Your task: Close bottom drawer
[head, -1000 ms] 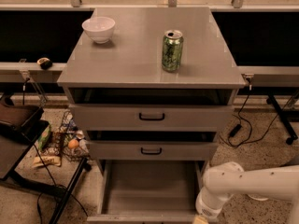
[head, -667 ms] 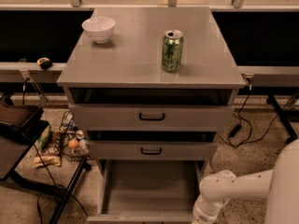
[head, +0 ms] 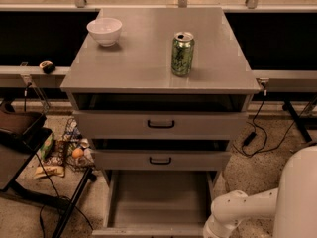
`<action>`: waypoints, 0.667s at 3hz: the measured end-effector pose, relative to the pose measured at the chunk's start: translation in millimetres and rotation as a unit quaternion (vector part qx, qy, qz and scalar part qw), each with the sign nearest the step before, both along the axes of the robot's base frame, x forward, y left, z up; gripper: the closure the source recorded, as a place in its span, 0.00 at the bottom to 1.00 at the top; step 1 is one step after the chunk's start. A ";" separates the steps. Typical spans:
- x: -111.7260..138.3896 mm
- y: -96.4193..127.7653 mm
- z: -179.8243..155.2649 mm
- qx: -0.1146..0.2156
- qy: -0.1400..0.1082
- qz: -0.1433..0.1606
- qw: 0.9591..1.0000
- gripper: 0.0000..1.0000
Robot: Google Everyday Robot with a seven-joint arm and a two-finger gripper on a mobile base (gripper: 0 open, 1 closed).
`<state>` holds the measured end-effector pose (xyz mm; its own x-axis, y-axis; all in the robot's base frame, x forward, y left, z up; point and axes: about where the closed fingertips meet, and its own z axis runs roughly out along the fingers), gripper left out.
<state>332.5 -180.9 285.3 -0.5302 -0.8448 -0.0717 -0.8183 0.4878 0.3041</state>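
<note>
I see the bottom drawer (head: 157,198) pulled well out toward the near side, below the two upper drawers of the grey bench (head: 148,68). My white arm (head: 242,208) reaches in from the right to the drawer's near right corner. The end effector lies below the near edge of view, so I cannot tell its state. On the bench stand a white bowl (head: 104,30) and a green can (head: 182,53).
</note>
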 end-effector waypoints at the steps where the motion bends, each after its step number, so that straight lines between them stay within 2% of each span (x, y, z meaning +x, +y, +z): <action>1: -0.1 0.1 -0.1 0.000 0.000 0.000 1.000 1.00; 2: -13.7 16.1 -19.7 0.007 0.016 0.006 1.000 1.00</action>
<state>318.8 -164.8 265.7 -0.5221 -0.8503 -0.0658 -0.8137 0.4735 0.3372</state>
